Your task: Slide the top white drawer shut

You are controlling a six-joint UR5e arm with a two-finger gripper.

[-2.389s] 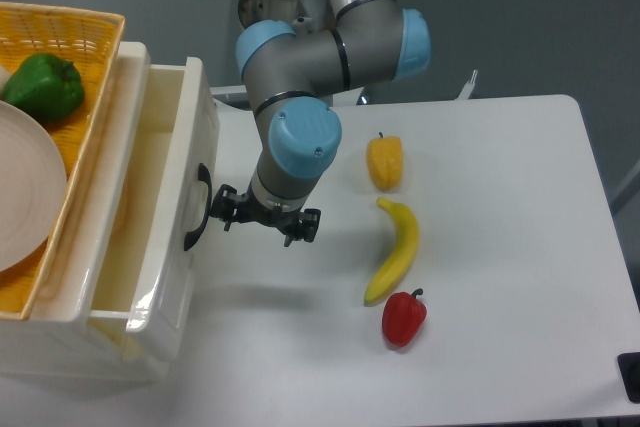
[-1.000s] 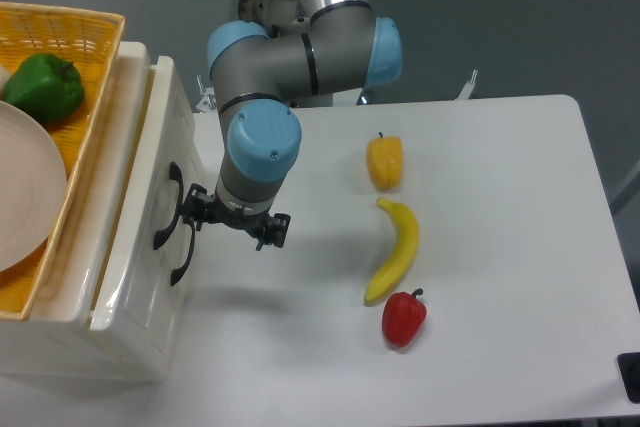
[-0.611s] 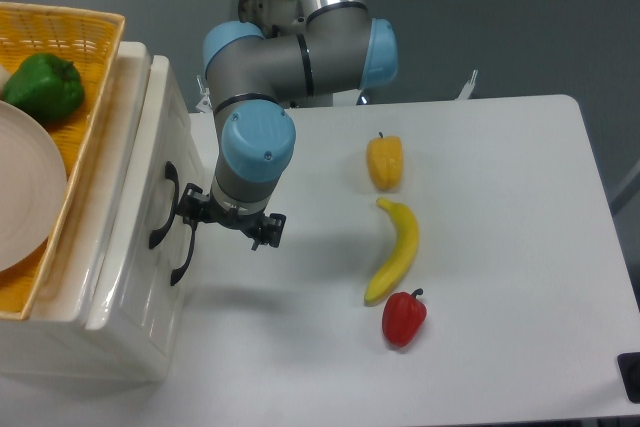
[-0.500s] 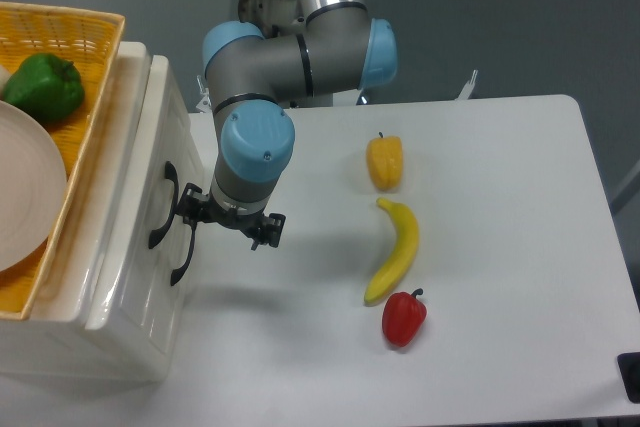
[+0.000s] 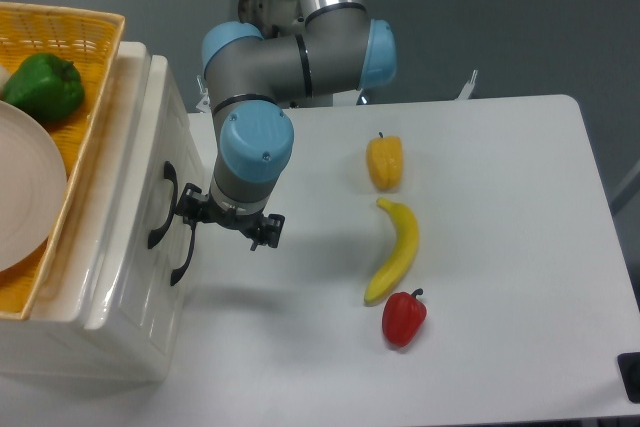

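The top white drawer (image 5: 135, 152) sits pushed back into the white cabinet, its front panel almost flush and its black curved handle (image 5: 160, 209) facing the table. My gripper (image 5: 228, 223) hangs low right beside that panel, its left finger (image 5: 186, 210) up against the drawer front near the handle. The jaws stand apart with nothing between them, so the gripper is open. The blue wrist joint (image 5: 256, 147) covers part of the gripper from above.
A lower drawer front with its own black handle (image 5: 183, 259) lies just below. On the cabinet rests a yellow wicker basket (image 5: 85, 137) holding a green pepper (image 5: 42, 87) and a white plate (image 5: 25, 192). A yellow pepper (image 5: 385, 162), banana (image 5: 397, 248) and red pepper (image 5: 404, 317) lie on the table.
The top drawer has slid left into the cabinet, with my gripper moving left against its front. Over the last half second almost nothing moves.
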